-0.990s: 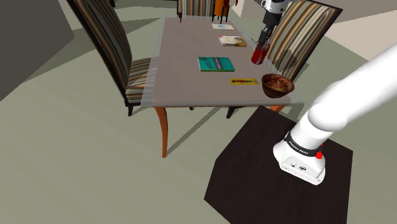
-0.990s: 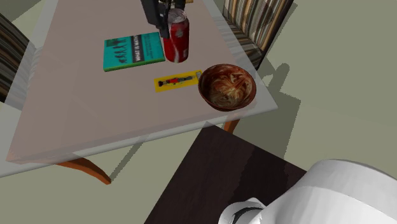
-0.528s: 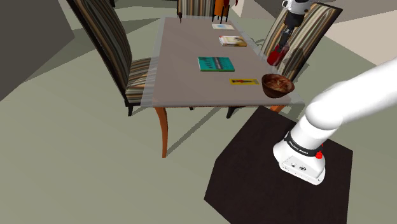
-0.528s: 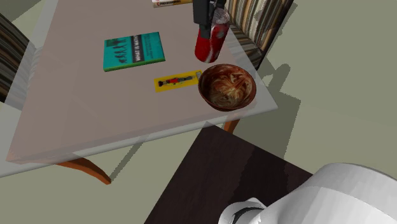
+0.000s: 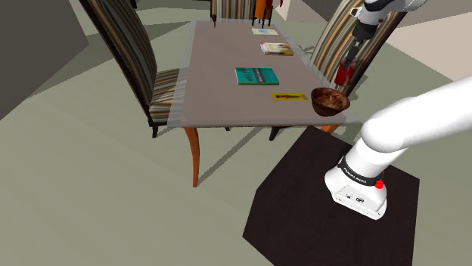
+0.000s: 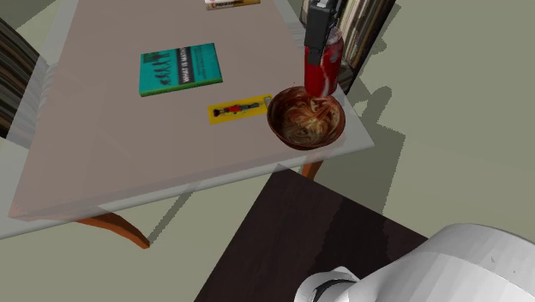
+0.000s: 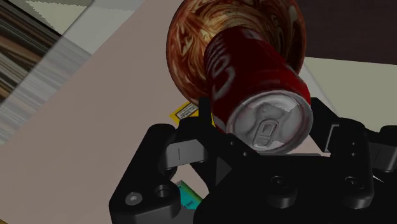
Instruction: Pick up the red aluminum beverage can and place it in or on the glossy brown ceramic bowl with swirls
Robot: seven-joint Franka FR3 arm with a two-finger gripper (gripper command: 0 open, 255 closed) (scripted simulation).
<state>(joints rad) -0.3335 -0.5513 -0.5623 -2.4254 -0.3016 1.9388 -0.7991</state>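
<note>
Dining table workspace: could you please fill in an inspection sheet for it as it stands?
Surface: pale table, level.
Job's things: red can tilted in the air beside the brown swirled bowl, not yet in it; the bowl sits at the table's corner.
Clutter: teal book, yellow card, two more books farther along.
Gripper: gripper shut on the red can.
Cables: nothing seen.
Surroundings: striped chairs, grey-green floor.

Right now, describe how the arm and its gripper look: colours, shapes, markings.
The arm is white, with thick, rounded tubular links and a dark band carrying small pale lettering near its foot, where a small red spot sits. The gripper is mostly black: a blocky, angular body with round recessed holes and two slim fingers.
</note>
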